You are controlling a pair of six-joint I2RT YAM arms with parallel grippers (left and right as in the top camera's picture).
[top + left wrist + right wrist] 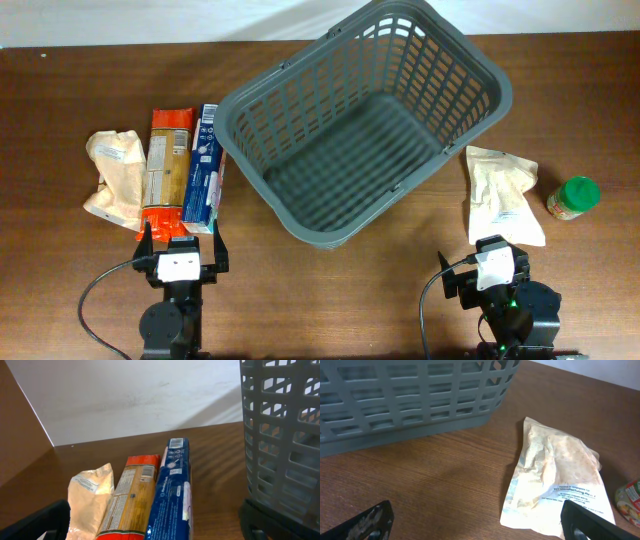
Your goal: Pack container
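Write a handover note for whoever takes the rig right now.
Left gripper: jaws open, empty, near the left-side packets.
Right gripper: jaws open, empty, by the second pouch.
Container: mid-table, nothing in it.
On its left: beige pouch, orange packet, blue box. On its right: second pouch, green-lidded jar.
Done: nothing packed. Left: all five items.

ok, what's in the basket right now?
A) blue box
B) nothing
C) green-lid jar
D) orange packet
B: the overhead view shows the container with a bare floor, while the blue box, orange packet and green-lid jar all lie outside it.
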